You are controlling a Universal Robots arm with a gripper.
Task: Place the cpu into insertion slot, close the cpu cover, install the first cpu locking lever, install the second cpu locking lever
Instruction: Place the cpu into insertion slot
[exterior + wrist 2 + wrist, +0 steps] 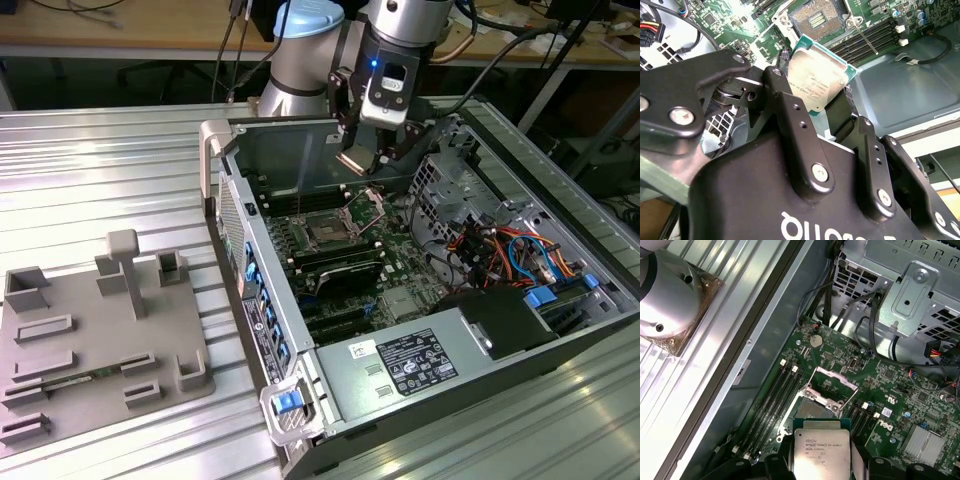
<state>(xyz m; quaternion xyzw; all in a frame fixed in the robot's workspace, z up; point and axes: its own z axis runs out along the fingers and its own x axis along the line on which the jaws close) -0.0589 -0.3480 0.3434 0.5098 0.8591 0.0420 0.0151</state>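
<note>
The cpu is hanging well above and to one side of the insertion slot.
The gripper is clamping it by opposite edges, sparing its underside; the cpu cover is apparently standing open, leaving the slot free.

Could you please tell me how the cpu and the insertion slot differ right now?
The cpu is held in the gripper, in the air; the slot sits fixed in the green board. The cpu's top is silver-grey metal; the slot is dark and empty. Both are square and look similar in footprint.
</note>
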